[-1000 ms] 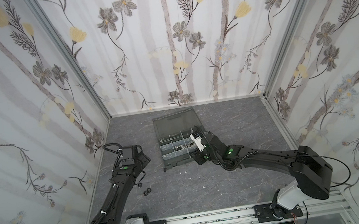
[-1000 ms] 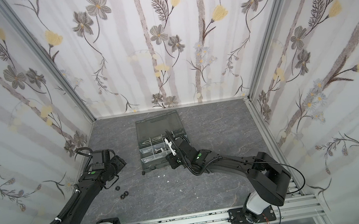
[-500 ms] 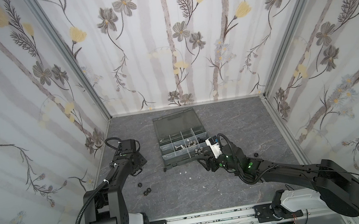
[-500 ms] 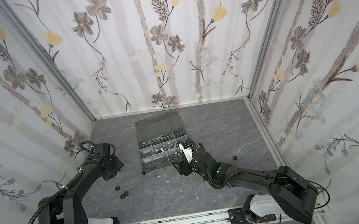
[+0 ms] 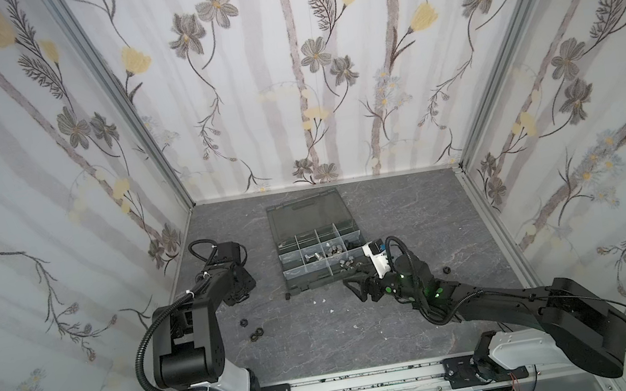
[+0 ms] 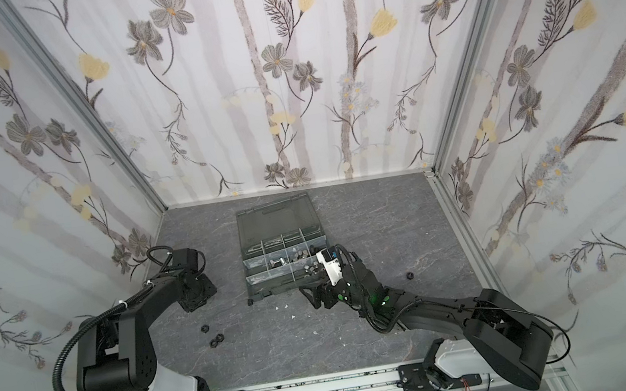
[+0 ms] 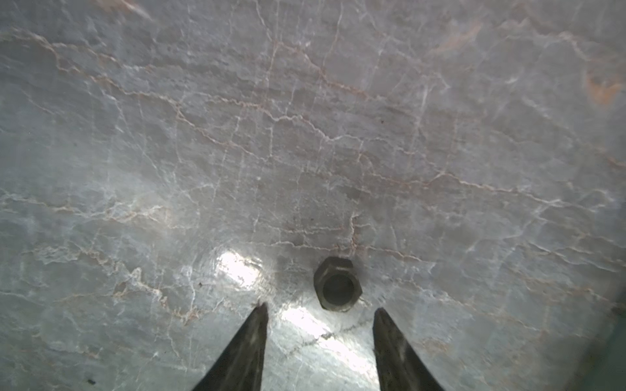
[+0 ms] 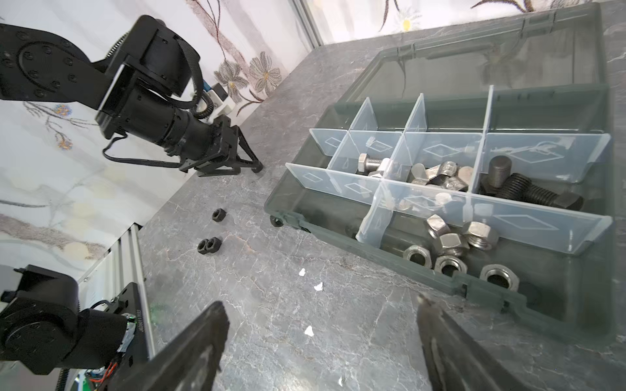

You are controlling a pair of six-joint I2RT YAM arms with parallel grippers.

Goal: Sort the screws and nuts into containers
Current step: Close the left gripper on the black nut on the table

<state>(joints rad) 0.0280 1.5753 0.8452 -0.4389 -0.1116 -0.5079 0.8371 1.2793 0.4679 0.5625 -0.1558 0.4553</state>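
Hardware lay in several cells (image 8: pixel 437 152) of the grey box (image 5: pixel 316 284), which stood open mid-bench with its lid (image 5: pixel 308 214) flat toward the back wall. In the right wrist view, silver nuts (image 8: pixel 450 237) filled the front cell at the box's right end. Black screws (image 8: pixel 518 191) lay in the cell behind it, domed nuts (image 8: pixel 440 176) in the next cell along, and a silver screw (image 8: pixel 371 162) in the one after.

Loose black nuts lay on the bench (image 5: pixel 325 342). A single (image 5: pixel 243 321) and a touching pair (image 5: pixel 256 334) were left of the box's front, and one more (image 5: pixel 446 269) lay beside the right arm.

The left hand (image 7: pixel 320 309) hung low over the bench, left of the box and near the side wall. Its fingers (image 7: pixel 250 338) were partly spread and held nothing. One black nut (image 7: pixel 338 287) lay flat just beyond the tips, roughly in line with the gap and touched by neither.

The right hand (image 5: pixel 357 288) sat just off the box's front right corner. Its jaws were wide apart and empty over bare bench, with white flecks (image 8: pixel 317 287) scattered nearby.
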